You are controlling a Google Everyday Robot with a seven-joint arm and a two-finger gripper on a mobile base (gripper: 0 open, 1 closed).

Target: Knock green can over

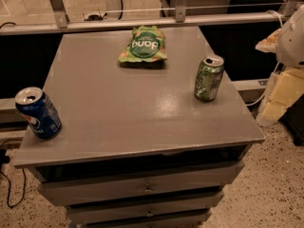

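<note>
The green can (208, 79) stands upright near the right edge of the grey cabinet top (133, 113). It is light green with pale mottling and a silver top. My gripper (280, 95) shows as a cream-coloured part under the white arm (292, 42) at the right edge of the camera view. It is off the cabinet, to the right of the can and apart from it, and holds nothing that I can see.
A blue can (38, 113) stands at the cabinet's left front corner. A flat green snack bag (142, 45) lies at the back middle. A metal rail (142, 23) runs behind the cabinet. Drawers (147, 186) sit below the top, and the floor is speckled.
</note>
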